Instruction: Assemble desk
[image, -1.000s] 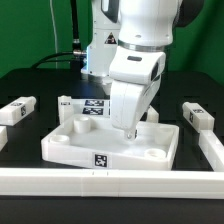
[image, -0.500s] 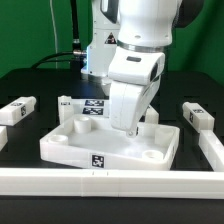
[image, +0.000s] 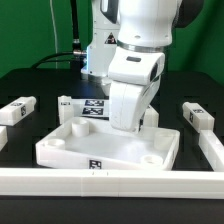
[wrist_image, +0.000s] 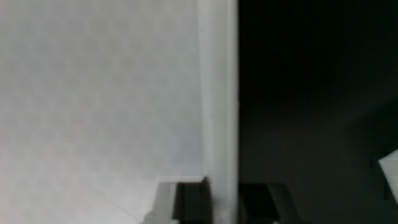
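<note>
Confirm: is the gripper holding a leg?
No: the gripper sits at the slab's far rim; one leg and another leg lie loose either side of it.

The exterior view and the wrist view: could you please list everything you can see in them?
white plastic rimmed desk slab: one, white, table centre, tag on front wall.
white square-section tagged legs: four seen, white, two at the exterior view's left, two at its right.
marker board: one, white, behind the slab.
long white border rails: three seen, white, front and both sides.
black table: one, black, under everything.
white robot arm: one, white, over the slab.
gripper: one, white, shut on the slab's rim.
</note>
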